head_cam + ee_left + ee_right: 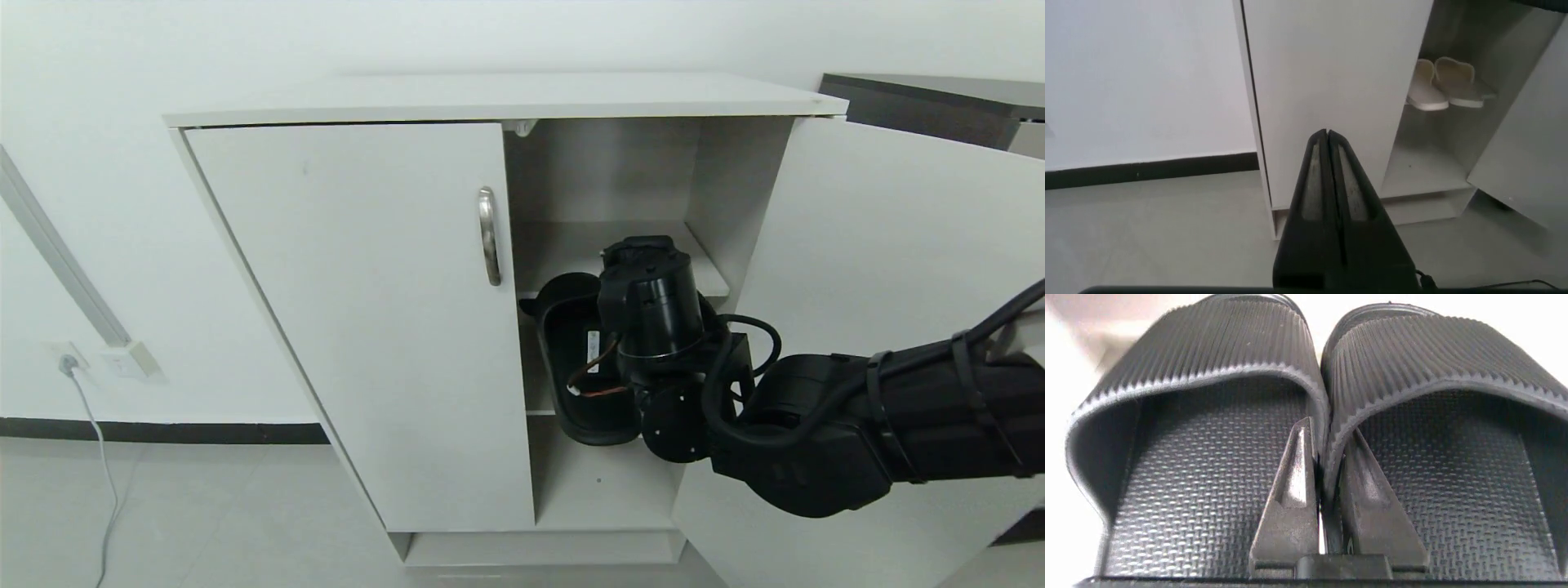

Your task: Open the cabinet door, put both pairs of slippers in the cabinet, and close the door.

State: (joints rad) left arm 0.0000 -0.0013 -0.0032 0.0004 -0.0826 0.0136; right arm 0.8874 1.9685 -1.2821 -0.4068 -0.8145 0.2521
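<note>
Placement time, I reckon. The right gripper (1328, 445) is clamped on the black slippers (584, 367), with its fingers (1290, 506) pinching the two inner side walls together so the pair hangs as one bundle. In the head view the pair sits tilted in front of the open right half of the cabinet (490, 98), overlapping the front edges of the upper and lower shelves. I can't tell if it's touching any surface yet.

The beige slippers (1449, 82) are already in, side by side on a shelf above the bottom compartment. The left gripper (1327, 143) is closed on nothing and hangs well back from the cabinet, facing the shut left door (351, 310).

What I'd do for this step:
- Go deep enough that the heels clear the door line, or the right door (882, 269) won't shut later.
- Level the pair out before letting go, since a tilted drop will probably flop or slide forward.
- Watch the beige pair. Landing on top of it could knock it off the shelf, so aim for bare board.
- Open the fingers only once the soles are resting on something.
- Back out straight. The wrist is tight between the left door's edge and the open door, so a sideways swing could bump either one.
</note>
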